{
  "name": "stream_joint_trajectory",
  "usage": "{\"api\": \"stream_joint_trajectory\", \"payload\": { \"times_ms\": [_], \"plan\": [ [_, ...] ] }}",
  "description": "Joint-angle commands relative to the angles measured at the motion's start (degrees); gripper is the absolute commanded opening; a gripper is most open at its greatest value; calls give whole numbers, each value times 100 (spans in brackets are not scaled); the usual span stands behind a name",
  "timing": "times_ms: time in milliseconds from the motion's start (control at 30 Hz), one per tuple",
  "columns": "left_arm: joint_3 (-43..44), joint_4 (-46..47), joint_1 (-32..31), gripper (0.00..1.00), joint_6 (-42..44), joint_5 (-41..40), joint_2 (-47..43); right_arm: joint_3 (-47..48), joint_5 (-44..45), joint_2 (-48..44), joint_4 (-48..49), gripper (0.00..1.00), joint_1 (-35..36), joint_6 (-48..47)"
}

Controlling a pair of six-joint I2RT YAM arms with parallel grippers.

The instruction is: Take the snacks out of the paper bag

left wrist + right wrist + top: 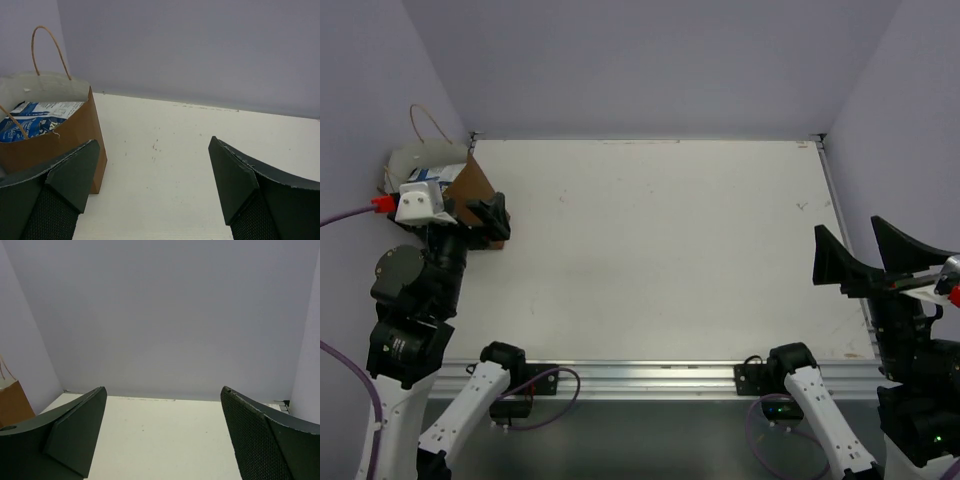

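Snacks (35,117) sit mostly hidden inside the paper bag (65,147); both arms' jaws spread wide.

Top external: fixed high behind the arm bases, looking down on the whole table (660,260). Left wrist: high and close, facing the back wall (200,50) through the left gripper (154,141), paper bag (55,145) just beside. Right wrist: high, farther off, facing the same wall through the right gripper (163,389). All three views share the bag and tabletop.
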Motion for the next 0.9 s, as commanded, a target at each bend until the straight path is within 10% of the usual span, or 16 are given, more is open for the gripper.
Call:
{"api": "stream_joint_trajectory", "payload": {
  "times_ms": [0, 333, 867],
  "plan": [
    [-1, 40, -45, 100, 13, -34, 246, 0, -24, 129, -64, 99, 41, -10],
    [1290, -919, 8, 100, -585, -1422, 2705, -298, -724, 761, -530, 99, 41, 745],
    [4814, -1243, 2178, 92, -769, -1282, 7002, -1265, -2028, 814, -117, 99, 41, 1088]
  ]
}}
